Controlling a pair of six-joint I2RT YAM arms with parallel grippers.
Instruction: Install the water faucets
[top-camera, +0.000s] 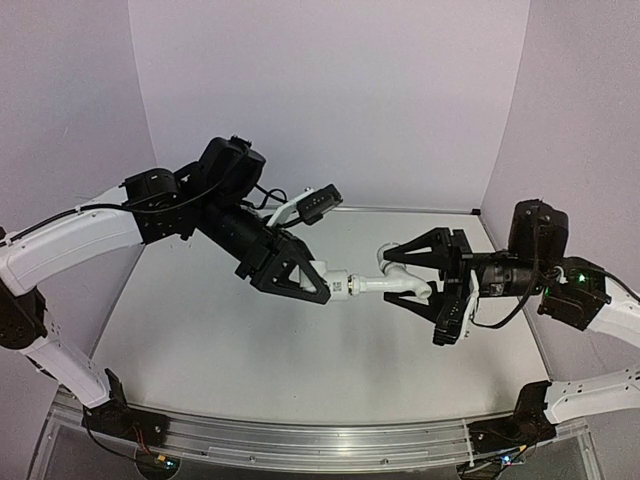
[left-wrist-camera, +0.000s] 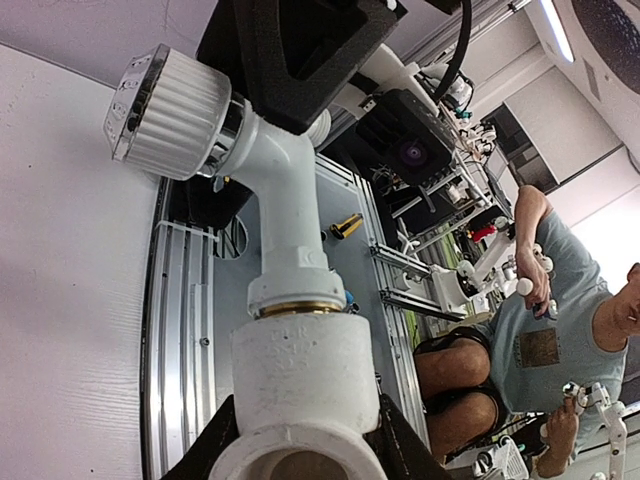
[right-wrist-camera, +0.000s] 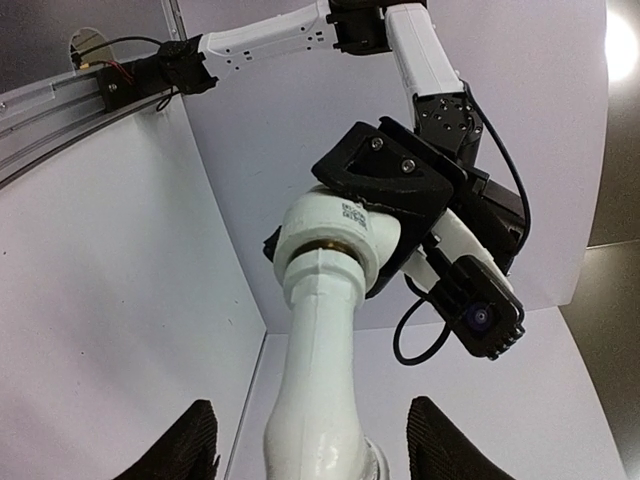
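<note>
The white tap (top-camera: 398, 286) hangs in mid-air over the table, its brass-coloured threaded end (left-wrist-camera: 298, 308) seated in the short white cylindrical fitting (top-camera: 338, 284). My left gripper (top-camera: 318, 280) is shut on that fitting (left-wrist-camera: 300, 375). In the left wrist view the tap body (left-wrist-camera: 285, 210) rises to its ribbed round knob (left-wrist-camera: 172, 112). My right gripper (top-camera: 396, 277) stands open around the tap's knob end. In the right wrist view its fingers (right-wrist-camera: 190, 445) flank the tap (right-wrist-camera: 320, 390) with a gap on each side, and the fitting (right-wrist-camera: 335, 225) sits in the left gripper's black jaws.
The white table (top-camera: 230, 330) is enclosed by pale walls (top-camera: 330, 100). An aluminium rail (top-camera: 300, 440) runs along the near edge. A small yellow-and-black piece (left-wrist-camera: 346, 225) lies near the rail. A seated person (left-wrist-camera: 540, 340) is beyond the table.
</note>
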